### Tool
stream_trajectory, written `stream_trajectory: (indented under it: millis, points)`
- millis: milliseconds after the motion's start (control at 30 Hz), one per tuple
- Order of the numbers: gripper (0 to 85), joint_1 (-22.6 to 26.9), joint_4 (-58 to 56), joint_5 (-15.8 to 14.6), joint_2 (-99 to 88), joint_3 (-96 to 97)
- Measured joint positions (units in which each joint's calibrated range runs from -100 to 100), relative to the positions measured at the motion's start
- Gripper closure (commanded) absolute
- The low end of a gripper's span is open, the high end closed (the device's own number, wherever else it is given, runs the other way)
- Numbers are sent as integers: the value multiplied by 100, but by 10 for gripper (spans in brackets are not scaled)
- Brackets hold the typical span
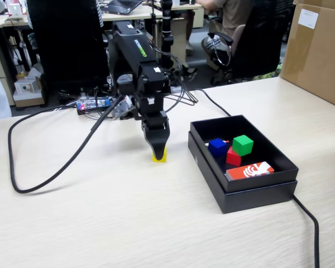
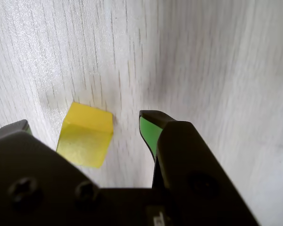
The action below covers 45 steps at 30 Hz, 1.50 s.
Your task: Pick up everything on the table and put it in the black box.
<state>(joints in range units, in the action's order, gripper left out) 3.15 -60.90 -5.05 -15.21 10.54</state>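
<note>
- The gripper stands low over the table, jaws apart around the yellow cube; in the wrist view bare tabletop shows on both sides of the cube.
- Open table lies between the cube and the black box.
- The box's raised rim bars a low sideways entry; its top is open.
- Inside, blue cube, red cube, green cube and a red-and-white packet crowd the middle and near end.
- A thick black cable loops across the table to the left.

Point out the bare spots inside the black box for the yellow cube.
Inside the black box, the far end is bare floor. Crowded: blue cube, red cube and green cube cluster mid-box, red-and-white packet along the near wall. The yellow cube sits outside.
</note>
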Motion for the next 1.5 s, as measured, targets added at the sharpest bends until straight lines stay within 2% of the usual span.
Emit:
stream_trajectory:
  millis: [67,100,200,267,400,500,733,900,1067,1433,1500]
  points:
    - [505,-5,116,0,298,-183]
    - [572,-5,124,0,427,-283]
    - [657,0,170,-5,764,-529]
    - [692,20,178,-5,932,-776]
    - [696,34,178,-54,1023,-922]
    - [787,34,178,-73,971,-1077]
    - [787,142,-317,-73,-375,-2017]
    - [786,659,-650,-93,-880,-3295]
    - [785,1060,-643,-200,401,-4172]
    - [777,1265,-643,-430,2265,-4290]
    - [731,1280,-643,-444,2356,-4299]
